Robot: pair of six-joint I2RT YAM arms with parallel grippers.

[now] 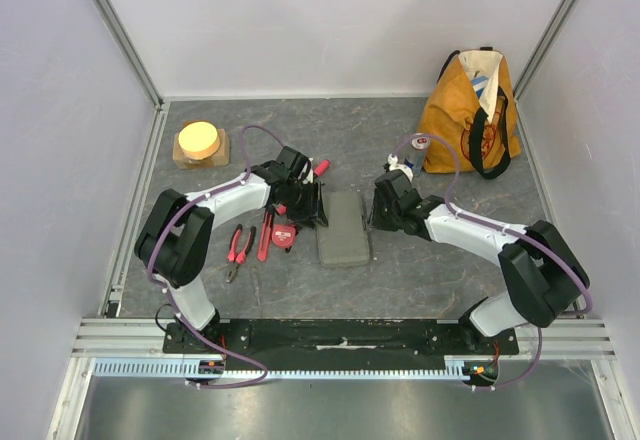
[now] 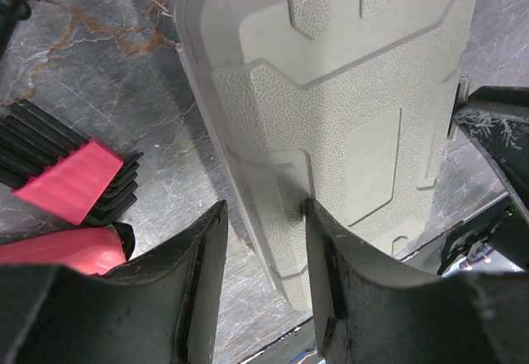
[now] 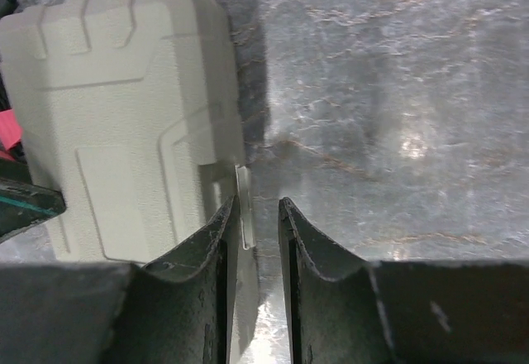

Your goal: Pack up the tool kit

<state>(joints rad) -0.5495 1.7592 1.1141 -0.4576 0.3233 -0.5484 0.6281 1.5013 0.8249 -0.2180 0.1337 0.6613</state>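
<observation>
Farthest left on the grey table (image 1: 420,270) lie red-handled pliers (image 1: 238,247), a utility knife (image 1: 265,235) and the round red tape measure (image 1: 284,237), all outside the closed grey tool kit case (image 1: 343,230), which lies flat at mid-table. The left gripper (image 2: 264,215) stands astride the case's left rim, jaws apart, one finger over the lid and the other just beside the rim. The right gripper (image 3: 258,207) brackets a thin tab (image 3: 244,198) on the case's right edge, jaws narrowly apart and not pinching it; an orange tote bag (image 1: 465,110) stands far right.
</observation>
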